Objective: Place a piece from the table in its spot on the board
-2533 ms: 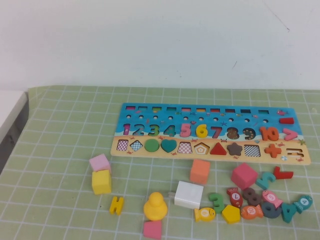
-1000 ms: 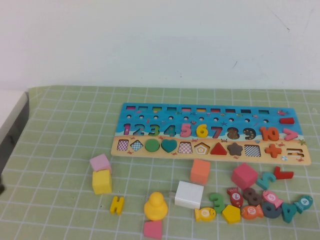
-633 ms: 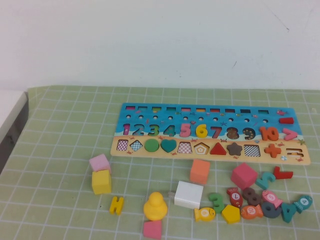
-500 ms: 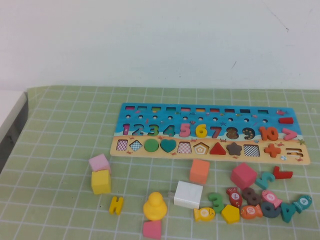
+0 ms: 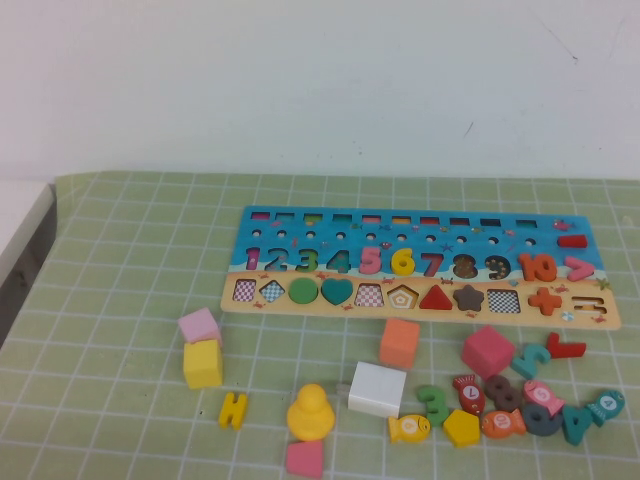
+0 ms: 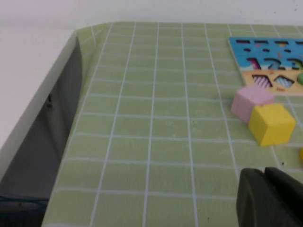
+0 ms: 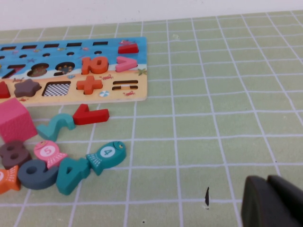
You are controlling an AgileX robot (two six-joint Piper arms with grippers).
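Both the left claw [image 6: 272, 198] and right claw [image 7: 274, 203] are cut off at the frame corner.

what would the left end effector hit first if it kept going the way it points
Probably the yellow cube, with the pink cube just behind it; depth is hard to judge. The left end effector sits low over the table. The right end effector is parked.

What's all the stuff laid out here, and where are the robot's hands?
board: 1, blue over tan, far centre of table
piece: 1, yellow 6, seated in board
cubes: pink touching yellow, left
letter H: yellow, near left
duck: yellow, near centre
blocks: orange, white, pink
loose numerals and fish: mixed colours, near right
left pincer: black, low over mat, left side
right pincer: black, low, right side
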